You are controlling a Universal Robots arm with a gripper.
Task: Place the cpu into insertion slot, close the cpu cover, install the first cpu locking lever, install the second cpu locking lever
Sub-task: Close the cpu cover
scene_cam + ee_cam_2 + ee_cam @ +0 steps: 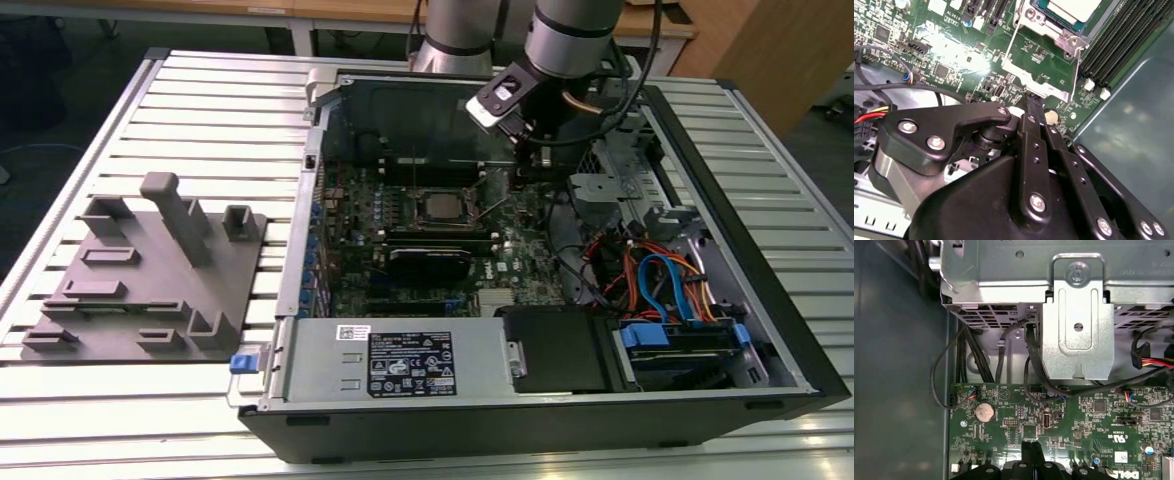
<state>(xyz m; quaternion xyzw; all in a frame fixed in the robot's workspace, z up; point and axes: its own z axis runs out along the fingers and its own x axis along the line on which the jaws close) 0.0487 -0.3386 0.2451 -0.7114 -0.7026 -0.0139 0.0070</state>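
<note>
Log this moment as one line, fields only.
cpu: in socket | cpu cover: open, raised off it | gripper: shut, tips beside cover's edge

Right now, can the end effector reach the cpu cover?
Likely yes: the end effector, shut, sits right beside the socket, and only low parts of the board lie between it and the cover.

Even light, with glare on the motherboard [956, 52].
</note>
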